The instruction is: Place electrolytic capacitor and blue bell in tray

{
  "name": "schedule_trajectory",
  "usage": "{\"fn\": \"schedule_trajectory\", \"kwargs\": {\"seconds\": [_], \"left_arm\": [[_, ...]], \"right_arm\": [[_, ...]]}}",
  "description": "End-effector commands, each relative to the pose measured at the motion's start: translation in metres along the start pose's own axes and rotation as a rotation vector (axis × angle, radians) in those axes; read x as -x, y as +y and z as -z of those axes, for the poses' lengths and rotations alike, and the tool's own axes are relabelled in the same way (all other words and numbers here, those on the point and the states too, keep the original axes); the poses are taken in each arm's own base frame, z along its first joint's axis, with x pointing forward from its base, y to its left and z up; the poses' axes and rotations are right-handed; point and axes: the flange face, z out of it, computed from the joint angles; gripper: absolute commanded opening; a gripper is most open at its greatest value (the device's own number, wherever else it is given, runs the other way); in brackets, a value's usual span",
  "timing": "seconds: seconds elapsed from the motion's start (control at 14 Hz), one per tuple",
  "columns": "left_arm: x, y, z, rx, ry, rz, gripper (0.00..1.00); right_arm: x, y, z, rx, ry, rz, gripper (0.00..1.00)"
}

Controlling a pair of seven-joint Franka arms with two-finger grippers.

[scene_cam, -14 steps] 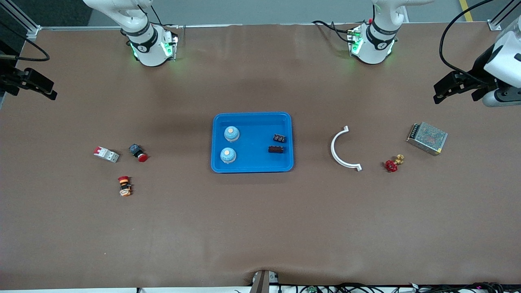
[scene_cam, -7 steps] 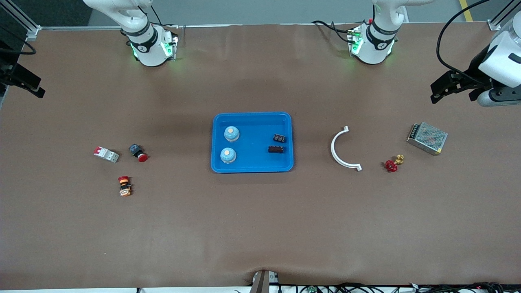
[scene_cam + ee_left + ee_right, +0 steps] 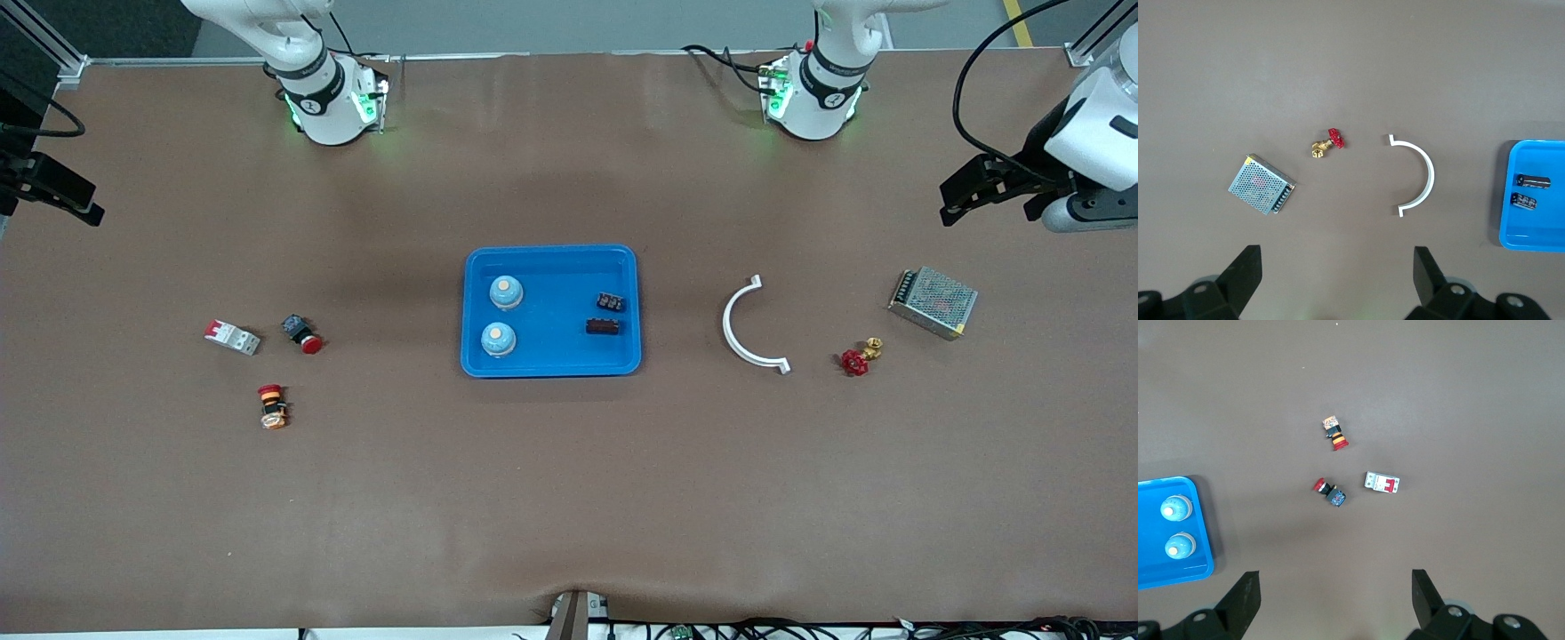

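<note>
The blue tray (image 3: 556, 356) lies mid-table, also seen as the tray (image 3: 1538, 237) and tray (image 3: 1165, 577) in the wrist views. Two blue bells (image 3: 505, 292) (image 3: 498, 339) stand in it toward the right arm's end, and the bells (image 3: 1174, 509) (image 3: 1179, 547) show again there. Two dark electrolytic capacitors (image 3: 610, 302) (image 3: 603, 327) lie in it toward the left arm's end, seen too as capacitors (image 3: 1533, 180) (image 3: 1525, 201). My left gripper (image 3: 956, 200) (image 3: 1337, 267) hangs open and empty over its end of the table. My right gripper (image 3: 84, 209) (image 3: 1335, 577) hangs open and empty over the other end.
Toward the left arm's end lie a white curved bracket (image 3: 747, 324), a red-handled brass valve (image 3: 858, 357) and a metal mesh power supply (image 3: 933, 302). Toward the right arm's end lie a white breaker (image 3: 233, 337) and two red push buttons (image 3: 302, 334) (image 3: 272, 406).
Both grippers shifted slightly at the table's ends; the right one drew a little outward. Nothing on the table moved.
</note>
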Motion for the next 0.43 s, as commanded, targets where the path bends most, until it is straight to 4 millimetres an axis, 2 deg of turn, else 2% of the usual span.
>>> {"fn": "schedule_trajectory", "kwargs": {"seconds": [0.0, 0.36], "left_arm": [[0.006, -0.002, 0.009, -0.02, 0.014, -0.025, 1.0], [0.006, 0.0, 0.008, -0.021, 0.011, -0.025, 1.0]], "right_arm": [[-0.002, -0.006, 0.006, -0.051, 0.007, -0.014, 1.0], [-0.006, -0.017, 0.008, -0.092, 0.042, -0.002, 1.0]]}}
